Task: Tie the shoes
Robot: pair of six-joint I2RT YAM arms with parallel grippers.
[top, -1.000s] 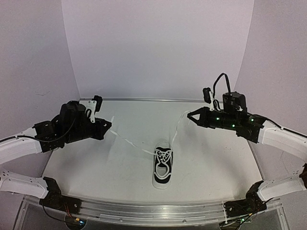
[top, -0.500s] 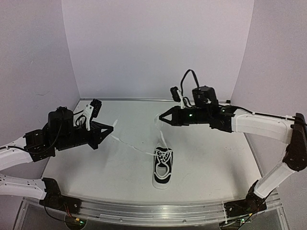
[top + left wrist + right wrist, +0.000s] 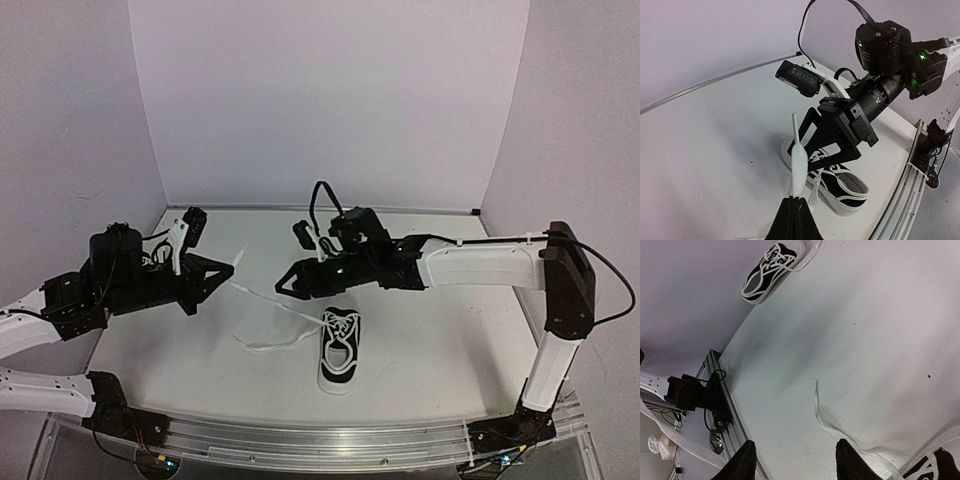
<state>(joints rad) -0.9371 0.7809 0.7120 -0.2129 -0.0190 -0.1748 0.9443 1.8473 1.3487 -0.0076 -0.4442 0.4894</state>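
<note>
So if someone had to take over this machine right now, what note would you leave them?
Left gripper: shut, pinching one white lace of the near shoe, pulled out to the left.
Right gripper: open, empty, hovering left of that shoe.
Other lace: slack on the table.
Second shoe: by the left wall, seen only from the right wrist; tied or not, cannot tell.
Done: no bow on the near shoe. Left: tie it, then check the second.
</note>
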